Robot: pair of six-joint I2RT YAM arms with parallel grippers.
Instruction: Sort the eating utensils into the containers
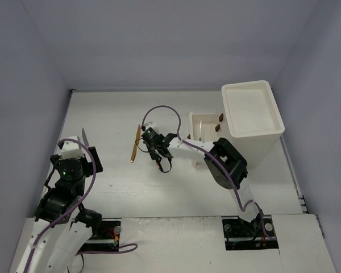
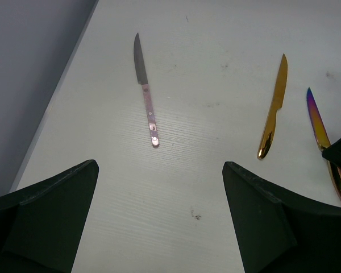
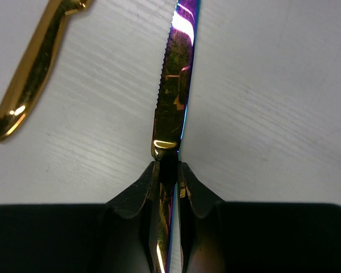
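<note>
My right gripper (image 3: 168, 170) is shut on the handle end of an iridescent purple-gold knife (image 3: 176, 79), whose serrated blade points away over the table. In the top view this gripper (image 1: 158, 154) sits at mid-table. A gold knife (image 3: 31, 74) lies just to its left, also seen as the gold knife (image 1: 136, 145) from above. My left gripper (image 2: 159, 216) hangs open over bare table, nothing between its fingers. Ahead of it lies a steel-bladed knife with a pink handle (image 2: 146, 96). The white drawer unit (image 1: 253, 116) stands at the back right with one drawer (image 1: 194, 132) pulled out.
A slim silver utensil (image 1: 199, 129) lies inside the open drawer. In the left wrist view the gold knife (image 2: 274, 111) and the iridescent knife (image 2: 321, 133) lie off to the right. Grey walls close in the table on the left, back and right.
</note>
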